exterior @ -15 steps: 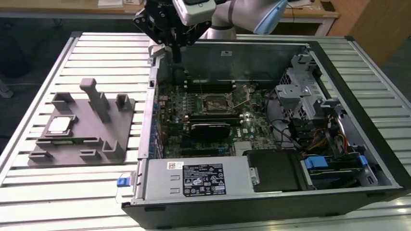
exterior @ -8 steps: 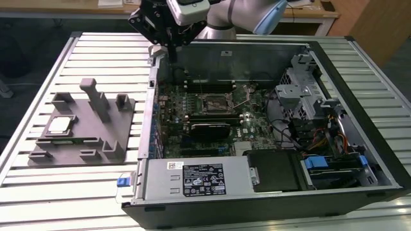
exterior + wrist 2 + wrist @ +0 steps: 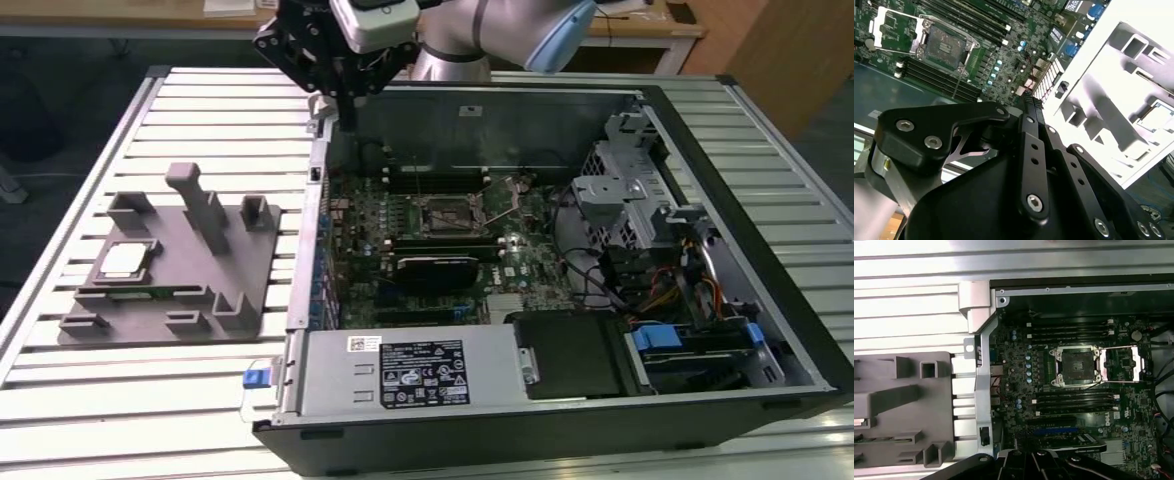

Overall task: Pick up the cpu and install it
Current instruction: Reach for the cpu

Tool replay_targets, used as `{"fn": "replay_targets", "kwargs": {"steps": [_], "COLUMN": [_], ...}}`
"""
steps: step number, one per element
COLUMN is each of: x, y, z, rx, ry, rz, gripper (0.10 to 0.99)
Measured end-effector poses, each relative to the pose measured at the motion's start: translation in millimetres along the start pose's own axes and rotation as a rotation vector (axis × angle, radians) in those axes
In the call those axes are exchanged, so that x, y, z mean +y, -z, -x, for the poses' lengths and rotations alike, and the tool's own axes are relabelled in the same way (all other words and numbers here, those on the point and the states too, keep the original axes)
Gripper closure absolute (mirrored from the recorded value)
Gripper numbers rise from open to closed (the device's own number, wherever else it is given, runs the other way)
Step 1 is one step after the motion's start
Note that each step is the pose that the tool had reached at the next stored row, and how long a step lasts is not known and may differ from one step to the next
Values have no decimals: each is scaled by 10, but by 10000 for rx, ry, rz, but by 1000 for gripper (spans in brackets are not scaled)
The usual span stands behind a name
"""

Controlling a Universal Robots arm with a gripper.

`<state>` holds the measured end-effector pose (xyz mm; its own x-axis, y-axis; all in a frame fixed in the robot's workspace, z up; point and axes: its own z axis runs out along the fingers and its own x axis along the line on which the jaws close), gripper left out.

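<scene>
One cpu lies flat in a pocket of the grey fixture tray. The tray rests on the slatted tabletop just beside the open computer case, on the exterior view's left. In the second wrist view the chip is bleached by glare and hard to make out. Inside the case, past the power supply, the motherboard socket stands with its load plate swung back. Over the case's far corner on the tray's side hangs the hand, fingers pressed together, pinching nothing.
</scene>
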<state>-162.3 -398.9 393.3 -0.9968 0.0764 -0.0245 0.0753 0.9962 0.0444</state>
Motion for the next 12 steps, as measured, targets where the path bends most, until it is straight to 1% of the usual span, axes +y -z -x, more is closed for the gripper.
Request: {"fn": "replay_targets", "kwargs": {"steps": [12], "x": [-12], "y": [3], "z": [-160], "rx": [0], "ry": [0], "rz": [0], "gripper": [980]}}
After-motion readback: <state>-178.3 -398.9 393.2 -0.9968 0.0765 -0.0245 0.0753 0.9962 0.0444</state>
